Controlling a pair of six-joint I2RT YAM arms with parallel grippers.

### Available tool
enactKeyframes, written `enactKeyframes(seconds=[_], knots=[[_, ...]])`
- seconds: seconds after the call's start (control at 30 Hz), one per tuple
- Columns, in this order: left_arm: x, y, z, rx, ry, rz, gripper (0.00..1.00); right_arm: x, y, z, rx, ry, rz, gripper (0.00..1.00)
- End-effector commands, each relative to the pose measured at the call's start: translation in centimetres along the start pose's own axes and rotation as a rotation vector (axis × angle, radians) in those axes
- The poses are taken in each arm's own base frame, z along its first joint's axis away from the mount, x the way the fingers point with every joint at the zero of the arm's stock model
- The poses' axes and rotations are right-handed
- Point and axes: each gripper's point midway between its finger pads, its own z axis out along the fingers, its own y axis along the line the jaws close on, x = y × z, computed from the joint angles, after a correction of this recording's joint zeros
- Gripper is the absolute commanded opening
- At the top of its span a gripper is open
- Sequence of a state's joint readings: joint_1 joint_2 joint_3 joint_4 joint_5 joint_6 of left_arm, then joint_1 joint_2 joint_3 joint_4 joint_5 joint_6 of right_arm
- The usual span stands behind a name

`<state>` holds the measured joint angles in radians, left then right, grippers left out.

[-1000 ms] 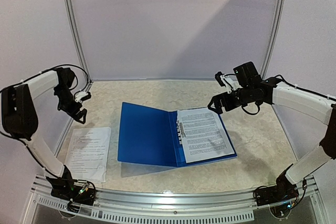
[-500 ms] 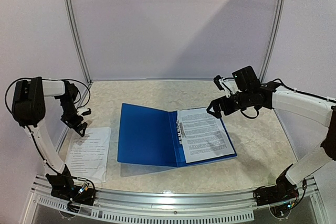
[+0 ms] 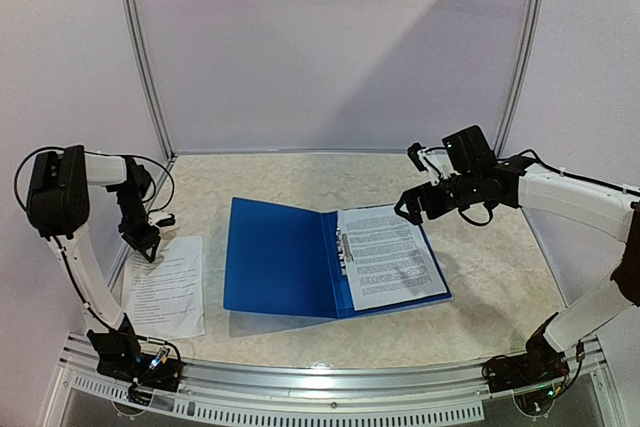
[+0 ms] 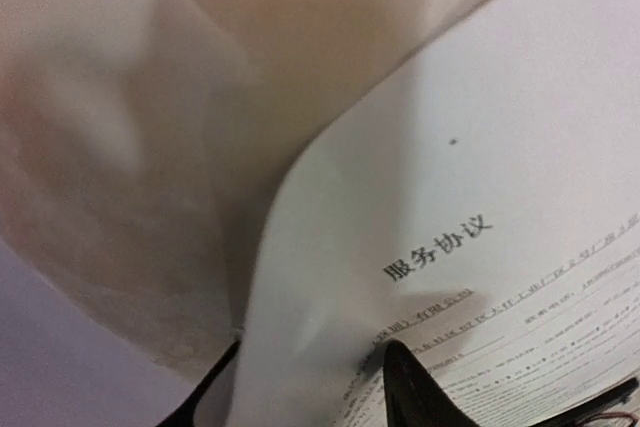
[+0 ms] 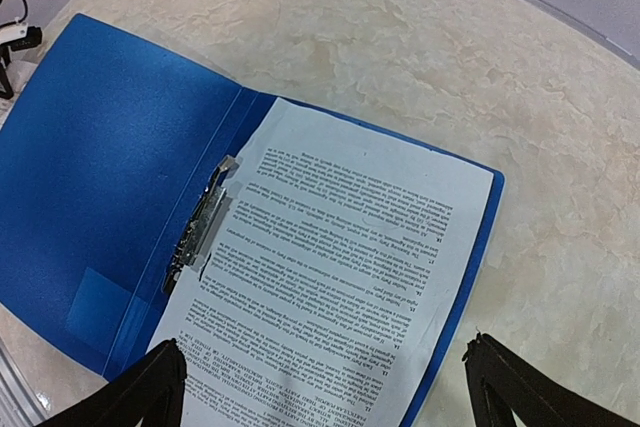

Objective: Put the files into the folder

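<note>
The counter [image 3: 300,179] is a wide, matte slab with a beige, marbled pattern. On its middle lies the folder [image 3: 278,259], a thin, stiff, royal-blue plastic cover spread flat like an opened book, its surface smooth and faintly glossy. One of the files, the filed sheet [image 3: 392,259], rests on the folder's right half, a white rectangle packed with fine black lines of print and sitting just inside the blue border. The other, the loose sheet [image 3: 163,289], lies on the bare counter to the left of the folder and apart from it, printed the same way. In the left wrist view its near edge curls upward in a soft bend. The right end effector [image 3: 407,205] hangs above the counter near the folder's far right corner, its dark, wedge-shaped fingers [image 5: 150,392] spread wide with nothing between them. The left end effector [image 3: 143,242] is at the far edge of the loose sheet. Paper seems to run between its black fingertips [image 4: 405,387], but the close, blurred view does not settle whether they are clenched on it. A slim, silvery metal clip [image 5: 200,229] lies along the folder's spine.
</note>
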<state>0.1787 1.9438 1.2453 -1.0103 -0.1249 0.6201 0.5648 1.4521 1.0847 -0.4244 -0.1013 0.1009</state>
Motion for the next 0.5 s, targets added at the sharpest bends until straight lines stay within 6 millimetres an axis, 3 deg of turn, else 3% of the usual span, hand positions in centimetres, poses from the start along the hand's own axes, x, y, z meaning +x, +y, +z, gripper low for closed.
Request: enactKeyframes(seconds=[0.0, 0.1, 0.2, 0.37, 0.47], knots=[[-0.1, -2.4, 1.8, 0.092, 0.007, 0.030, 0.35, -1.1, 0.1, -0.7, 0.012, -0.036, -0.005, 0.99], [-0.3, -2.6, 0.0, 0.091, -0.032, 0.024, 0.20, -1.2, 0.1, -0.8, 0.017, -0.027, -0.009, 0.99], [-0.6, -3.3, -3.9, 0.116, -0.121, 0.033, 0.00, -1.3, 0.4, -0.9, 0.003, -0.020, -0.009, 0.99], [-1.2, -4.9, -12.6, 0.152, -0.315, 0.060, 0.00, -3.0, 1.9, -1.7, -0.067, -0.081, -0.013, 0.99], [-0.7, -6.8, -17.0, 0.159, -0.399, 0.104, 0.00, -4.5, 4.2, -2.5, -0.135, -0.133, -0.046, 0.99]])
